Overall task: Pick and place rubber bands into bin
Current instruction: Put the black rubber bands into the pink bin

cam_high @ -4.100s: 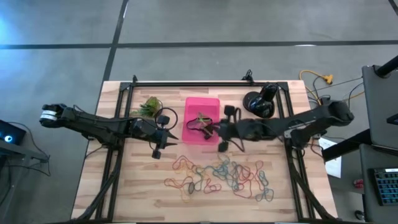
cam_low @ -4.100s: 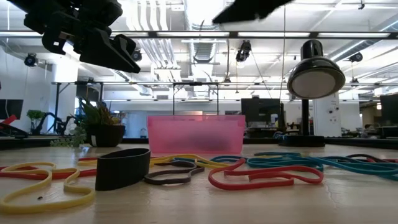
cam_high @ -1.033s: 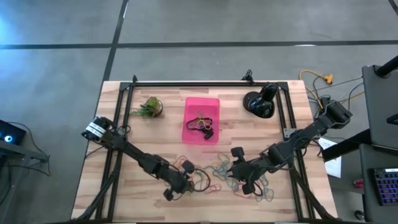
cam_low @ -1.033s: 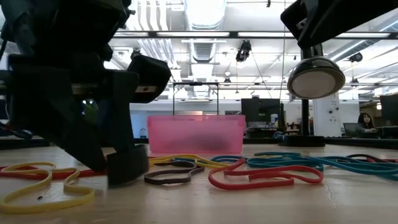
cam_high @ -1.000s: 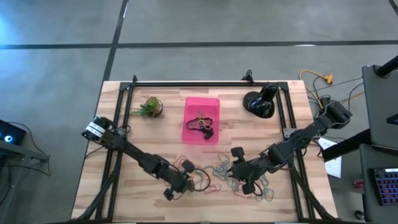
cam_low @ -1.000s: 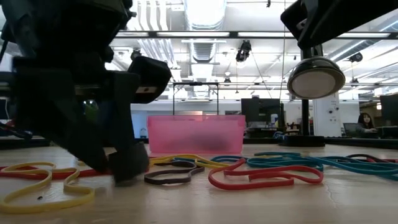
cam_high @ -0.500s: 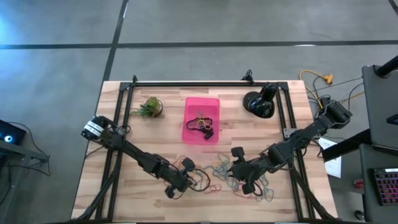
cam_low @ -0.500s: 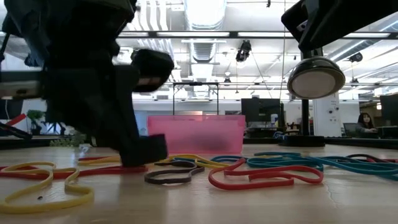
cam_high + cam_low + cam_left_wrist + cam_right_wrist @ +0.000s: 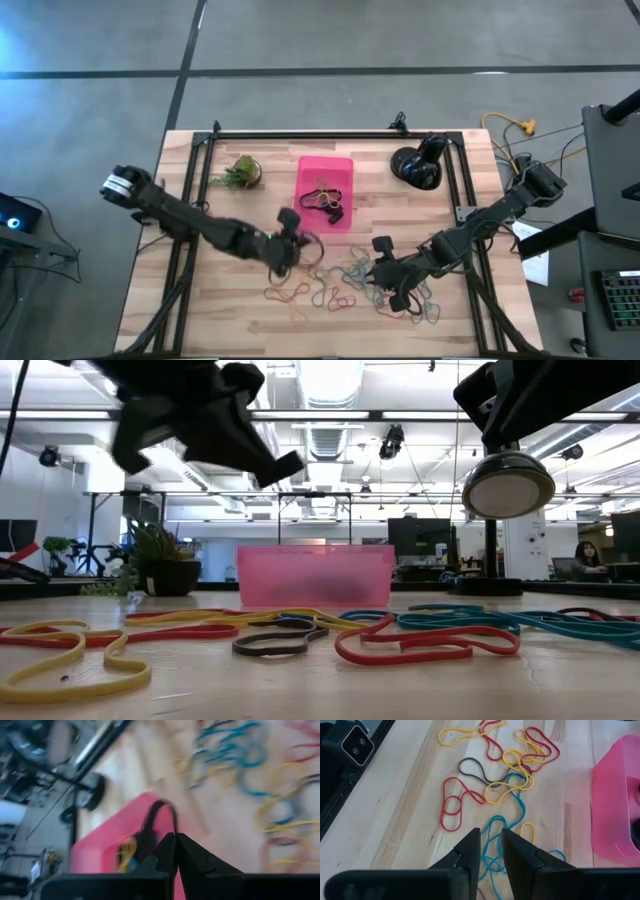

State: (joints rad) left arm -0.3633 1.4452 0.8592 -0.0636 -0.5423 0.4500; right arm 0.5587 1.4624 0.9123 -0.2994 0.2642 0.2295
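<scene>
Many coloured rubber bands point(image 9: 340, 285) lie loose on the wooden table in front of the pink bin point(image 9: 305, 170), also in the low view point(image 9: 400, 640) and the right wrist view point(image 9: 495, 775). A few bands lie inside the bin. My left gripper point(image 9: 302, 245) hangs above the table just near of the bin, shut on a black rubber band point(image 9: 157, 815). My right gripper point(image 9: 372, 278) hovers over the teal bands, right of the pile's middle. Its fingers point(image 9: 490, 847) stand a narrow gap apart with nothing between them. My left gripper pinches the black band's near part point(image 9: 164, 829) between its two fingertips. The fingers come from the table's left, slanting down toward the bin point(image 9: 110, 850). The rest of the loop stands out beyond the fingertips, lifted clear of the table.
A small green plant point(image 9: 238, 172) stands left of the bin. A round black lamp point(image 9: 418, 165) stands to the bin's right and shows large in the low view point(image 9: 507, 480). A black frame rail point(image 9: 330, 132) runs along the far edge.
My left gripper has taken hold of the wide black band where it stood on the table. It has then risen and gone toward the bin, tipping nearer to level. The black band has been lifted clear of the table.
</scene>
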